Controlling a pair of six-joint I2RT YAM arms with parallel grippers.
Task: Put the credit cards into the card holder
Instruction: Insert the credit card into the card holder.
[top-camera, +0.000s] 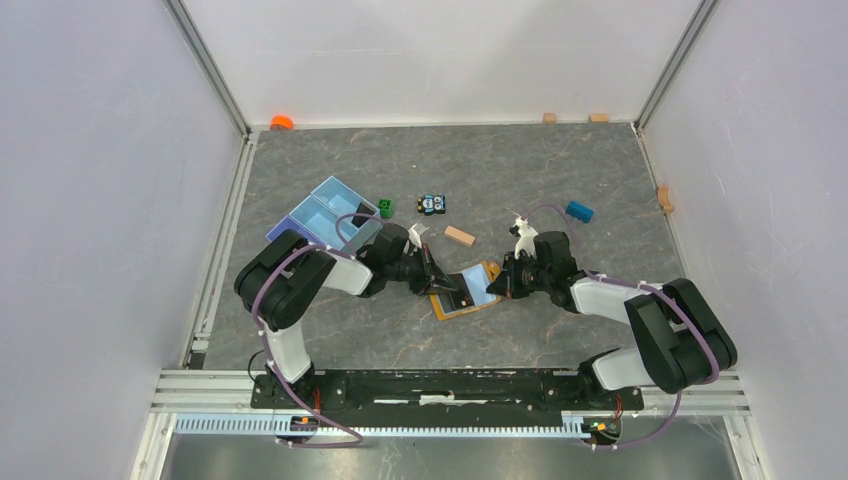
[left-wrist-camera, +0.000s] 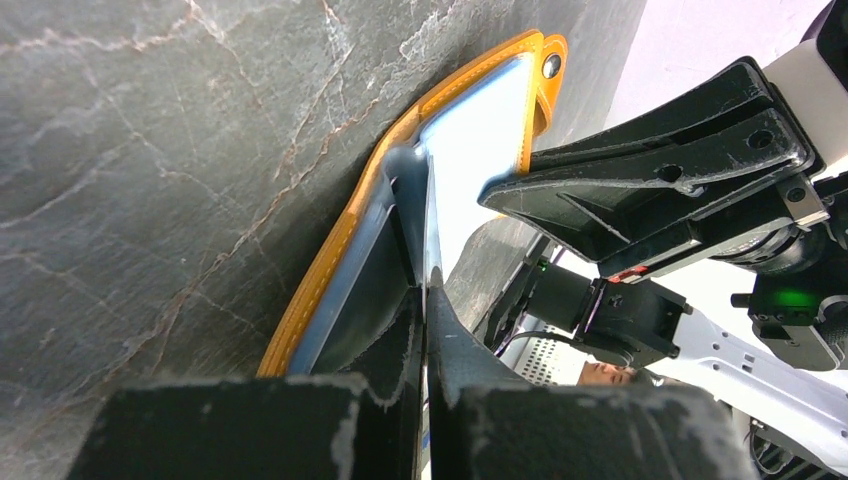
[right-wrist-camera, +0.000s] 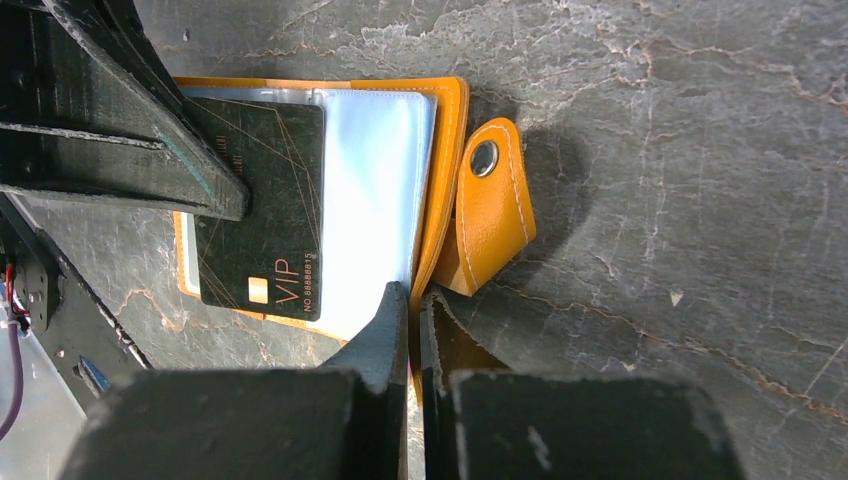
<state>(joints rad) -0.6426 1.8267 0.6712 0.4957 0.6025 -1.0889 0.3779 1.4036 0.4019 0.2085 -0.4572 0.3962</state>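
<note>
**Grey marbled tabletop** (top-camera: 560, 170), enclosed by white walls (top-camera: 100, 200) on three sides. The work sits near its middle, in front of both arm bases.

**Flat orange-tan book-fold card holder** (right-wrist-camera: 452, 150), lying open with its pale glossy pocket leaves upward. Treat it as light and limp: the cover probably flexes, and it is likely to skate on the stone unless you pin it. Take it by the stitched cover edge, where the right gripper (right-wrist-camera: 413, 300) sits, jaws closed on that edge beside the orange snap tab (right-wrist-camera: 492, 210).

**Thin black credit card** (right-wrist-camera: 270, 200), marked VIP, held tilted over the pocket leaf away from the tab and not visibly inside a slot. Expect it to be stiff, slick and hard to lift from flat, so hold it by an edge. The left gripper (left-wrist-camera: 426, 300) has its jaws pinched together on it. No light blue card can be made out.

**Clearances.** The two grippers stand nearly tip to tip over the holder, so slide the card along the leaf rather than swinging it. Open tabletop lies on the near side. A small wooden block (top-camera: 459, 236) and a light blue divided tray (top-camera: 322, 215) lie farther back, apart from the holder.
</note>
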